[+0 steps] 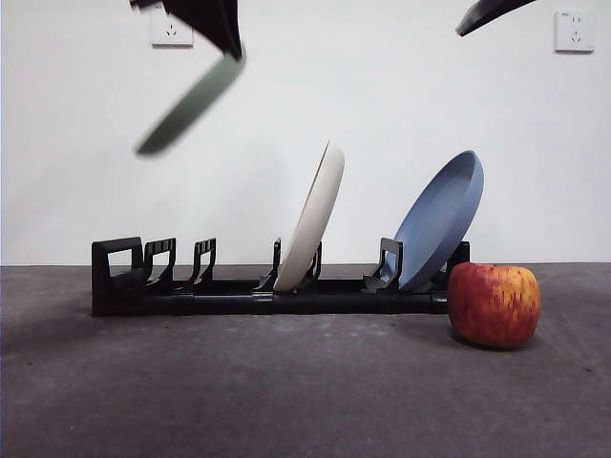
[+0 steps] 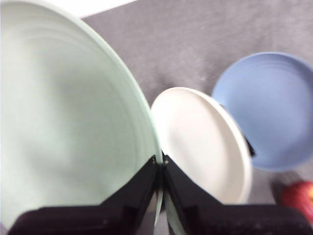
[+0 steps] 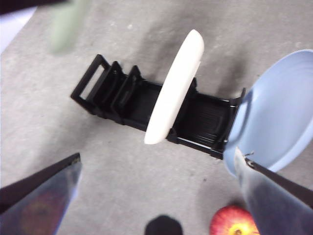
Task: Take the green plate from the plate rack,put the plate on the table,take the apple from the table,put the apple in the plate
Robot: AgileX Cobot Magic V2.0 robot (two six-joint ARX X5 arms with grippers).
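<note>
My left gripper (image 2: 160,166) is shut on the rim of the green plate (image 2: 63,122). In the front view that green plate (image 1: 191,103) hangs tilted and blurred high above the left end of the plate rack (image 1: 239,286), under the left gripper (image 1: 229,43). The apple (image 1: 494,303), red with yellow streaks, rests on the table (image 1: 286,391) just right of the rack; it also shows as the apple (image 3: 234,221) in the right wrist view. My right gripper (image 3: 156,196) is open, high over the table near the apple, holding nothing.
A cream-white plate (image 1: 311,219) leans in the rack's middle slot and a blue plate (image 1: 441,218) leans at its right end. The rack's left slots (image 1: 158,267) stand bare. The right arm shows as a black tip (image 1: 487,13) at the top right.
</note>
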